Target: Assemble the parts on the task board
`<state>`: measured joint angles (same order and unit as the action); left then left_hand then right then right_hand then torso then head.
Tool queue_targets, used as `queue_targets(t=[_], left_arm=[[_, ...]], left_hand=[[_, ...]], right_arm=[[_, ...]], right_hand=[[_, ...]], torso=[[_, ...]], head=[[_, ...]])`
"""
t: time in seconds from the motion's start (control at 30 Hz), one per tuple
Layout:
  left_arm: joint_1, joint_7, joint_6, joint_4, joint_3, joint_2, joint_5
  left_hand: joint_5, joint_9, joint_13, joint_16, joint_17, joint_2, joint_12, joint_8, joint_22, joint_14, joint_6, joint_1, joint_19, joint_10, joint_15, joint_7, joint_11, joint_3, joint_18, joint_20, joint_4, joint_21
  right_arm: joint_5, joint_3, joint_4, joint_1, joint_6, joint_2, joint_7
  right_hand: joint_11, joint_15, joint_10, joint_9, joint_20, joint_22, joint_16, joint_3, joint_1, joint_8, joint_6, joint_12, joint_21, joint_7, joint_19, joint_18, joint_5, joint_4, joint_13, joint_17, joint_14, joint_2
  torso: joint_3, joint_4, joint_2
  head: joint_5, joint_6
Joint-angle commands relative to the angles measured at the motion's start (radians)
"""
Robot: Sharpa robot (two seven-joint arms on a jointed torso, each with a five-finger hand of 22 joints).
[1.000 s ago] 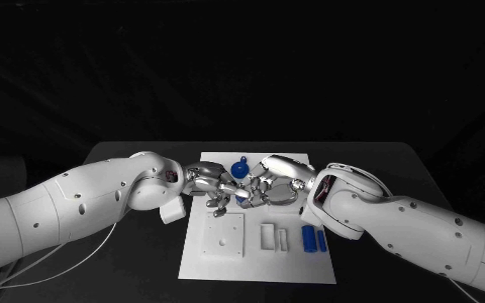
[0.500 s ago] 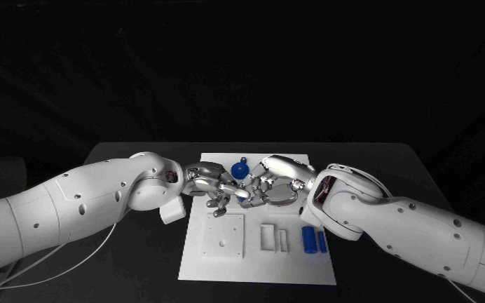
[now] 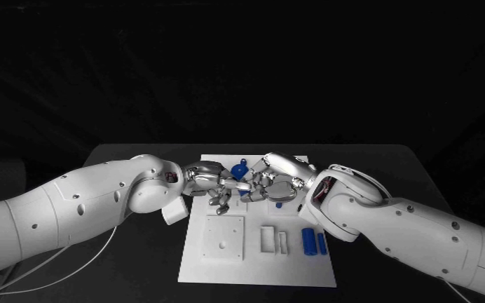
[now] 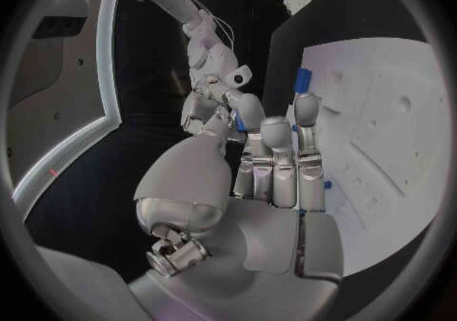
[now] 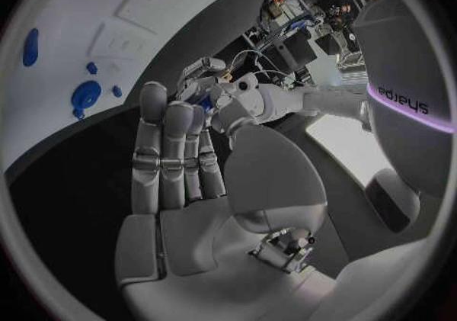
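Note:
The white task board (image 3: 258, 261) lies in the middle of the black table. Above its far half my left hand (image 3: 210, 182) and right hand (image 3: 275, 179) meet fingertip to fingertip. A small blue part (image 4: 238, 120) sits pinched between my left thumb and a finger; it also shows in the right wrist view (image 5: 197, 98). My right fingertips (image 5: 202, 113) reach up to that part, and I cannot tell whether they grip it. A round blue part (image 3: 238, 170) stands on the board behind the hands. Two blue cylinders (image 3: 315, 240) lie at the board's near right.
A small blue piece (image 3: 279, 205) lies on the board just under my right hand. A raised white square block (image 3: 223, 236) and white slots (image 3: 272, 237) take up the near half. Bare black table (image 3: 404, 170) flanks the board on both sides.
My right hand has shifted a little toward the far side, uncovering the small blue piece beneath it. The left hand has barely moved.

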<state>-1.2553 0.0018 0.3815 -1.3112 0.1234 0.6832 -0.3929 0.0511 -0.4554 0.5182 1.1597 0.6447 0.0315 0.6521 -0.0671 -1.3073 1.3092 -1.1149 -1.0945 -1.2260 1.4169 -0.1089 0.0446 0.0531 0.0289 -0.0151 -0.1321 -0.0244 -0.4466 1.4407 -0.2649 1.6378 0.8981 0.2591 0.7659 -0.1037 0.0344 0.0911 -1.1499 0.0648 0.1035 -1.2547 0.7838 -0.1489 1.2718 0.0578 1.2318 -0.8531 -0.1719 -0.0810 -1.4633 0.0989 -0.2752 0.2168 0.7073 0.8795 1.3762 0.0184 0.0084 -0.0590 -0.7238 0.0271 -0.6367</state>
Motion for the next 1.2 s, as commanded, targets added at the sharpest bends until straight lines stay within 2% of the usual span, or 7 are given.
queue_targets(t=[0.03, 0.47, 0.7, 0.87, 0.9, 1.1, 1.2], left_arm=[[-0.001, 0.006, -0.031, -0.006, 0.0, 0.0, 0.04], [-0.001, -0.005, -0.111, -0.016, 0.0, 0.008, 0.068], [-0.001, 0.001, -0.159, -0.021, 0.001, 0.013, 0.107], [0.0, 0.011, -0.174, -0.025, 0.002, 0.014, 0.122], [0.0, 0.012, -0.178, -0.026, 0.002, 0.014, 0.123], [0.0, 0.017, -0.209, -0.028, 0.002, 0.013, 0.123], [0.0, 0.015, -0.22, -0.028, 0.002, 0.011, 0.113]], left_hand=[[-0.003, 0.038, 0.001, 0.002, -0.005, -0.009, 0.002, -0.005, -0.016, -0.004, -0.012, 0.005, -0.003, -0.008, 0.002, -0.001, 0.001, 0.013, -0.002, 0.004, -0.002, 0.006], [-0.002, 0.052, 0.001, 0.003, -0.012, -0.007, 0.006, -0.007, -0.016, -0.01, -0.004, 0.003, -0.001, -0.019, 0.005, 0.003, -0.001, 0.015, -0.003, 0.007, 0.007, 0.011], [-0.002, 0.053, 0.001, 0.003, -0.017, -0.01, 0.009, -0.009, -0.015, -0.015, 0.002, 0.0, 0.001, -0.027, 0.007, 0.005, -0.004, 0.02, -0.005, 0.01, 0.011, 0.015], [0.008, 0.044, 0.0, 0.007, -0.02, -0.003, 0.014, -0.02, -0.016, -0.017, -0.003, -0.014, 0.002, -0.03, 0.008, 0.001, -0.003, 0.033, -0.006, 0.013, 0.029, 0.017], [0.025, 0.038, 0.0, 0.009, -0.021, -0.002, 0.017, -0.027, -0.016, -0.017, -0.004, -0.016, 0.003, -0.031, 0.007, -0.001, -0.002, 0.037, -0.006, 0.012, 0.036, 0.017], [0.046, -0.013, -0.003, 0.022, -0.032, -0.008, 0.033, -0.082, -0.018, -0.022, 0.028, -0.002, 0.003, -0.039, 0.006, -0.005, 0.0, 0.048, -0.005, 0.012, 0.058, 0.015], [0.049, -0.048, -0.005, 0.029, -0.038, -0.015, 0.04, -0.123, -0.018, -0.024, 0.045, 0.001, 0.004, -0.042, 0.006, -0.009, 0.002, 0.051, -0.003, 0.01, 0.06, 0.012]], right_arm=[[0.021, 0.0, 0.001, -0.002, 0.059, 0.0, 0.046], [0.037, 0.0, 0.005, -0.005, 0.144, 0.004, 0.116], [0.028, 0.0, 0.005, -0.009, 0.174, 0.008, 0.128], [0.004, 0.0, 0.003, -0.011, 0.194, 0.008, 0.132], [-0.001, 0.0, 0.003, -0.012, 0.197, 0.008, 0.132], [-0.017, 0.0, 0.003, -0.016, 0.203, 0.005, 0.134], [-0.028, 0.0, 0.005, -0.019, 0.21, 0.003, 0.134]], right_hand=[[0.007, 0.001, -0.014, 0.026, 0.006, -0.001, -0.004, -0.004, -0.001, 0.007, 0.075, 0.005, 0.001, 0.05, -0.031, -0.017, -0.001, -0.005, 0.003, 0.002, 0.011, -0.005], [0.009, 0.002, -0.022, 0.022, 0.008, -0.003, -0.01, -0.029, -0.01, 0.007, 0.079, 0.015, 0.003, 0.053, -0.036, -0.017, 0.007, -0.018, 0.015, 0.006, 0.017, -0.022], [0.009, 0.002, -0.024, 0.019, 0.008, 0.001, -0.014, -0.042, -0.012, 0.007, 0.078, 0.019, 0.005, 0.053, -0.037, -0.017, 0.008, -0.028, 0.019, 0.006, 0.02, -0.03], [0.009, 0.002, -0.023, 0.018, 0.008, 0.001, -0.015, -0.045, -0.012, 0.007, 0.078, 0.02, 0.004, 0.053, -0.037, -0.017, 0.006, -0.029, 0.02, 0.007, 0.02, -0.033], [0.009, 0.002, -0.023, 0.018, 0.008, 0.002, -0.015, -0.045, -0.012, 0.007, 0.078, 0.02, 0.004, 0.053, -0.037, -0.017, 0.005, -0.029, 0.02, 0.007, 0.02, -0.033], [0.009, 0.002, -0.024, 0.018, 0.008, 0.002, -0.015, -0.047, -0.012, 0.007, 0.079, 0.02, 0.004, 0.053, -0.037, -0.017, 0.003, -0.03, 0.02, 0.007, 0.02, -0.034], [0.009, 0.002, -0.024, 0.018, 0.008, 0.002, -0.015, -0.048, -0.014, 0.006, 0.078, 0.021, 0.004, 0.053, -0.037, -0.017, 0.001, -0.031, 0.02, 0.007, 0.02, -0.035]], torso=[[0.0005, 0.0003, 0.0], [0.0015, 0.0004, 0.0], [0.0015, 0.001, 0.0], [0.0013, 0.0005, 0.0], [0.0014, 0.0004, -0.001], [0.0008, 0.0004, 0.0], [0.0006, 0.0005, 0.0]], head=[[0.001, 0.003], [0.001, 0.016], [0.003, 0.017], [0.001, 0.016], [0.001, 0.016], [0.0, 0.016], [0.001, 0.015]])
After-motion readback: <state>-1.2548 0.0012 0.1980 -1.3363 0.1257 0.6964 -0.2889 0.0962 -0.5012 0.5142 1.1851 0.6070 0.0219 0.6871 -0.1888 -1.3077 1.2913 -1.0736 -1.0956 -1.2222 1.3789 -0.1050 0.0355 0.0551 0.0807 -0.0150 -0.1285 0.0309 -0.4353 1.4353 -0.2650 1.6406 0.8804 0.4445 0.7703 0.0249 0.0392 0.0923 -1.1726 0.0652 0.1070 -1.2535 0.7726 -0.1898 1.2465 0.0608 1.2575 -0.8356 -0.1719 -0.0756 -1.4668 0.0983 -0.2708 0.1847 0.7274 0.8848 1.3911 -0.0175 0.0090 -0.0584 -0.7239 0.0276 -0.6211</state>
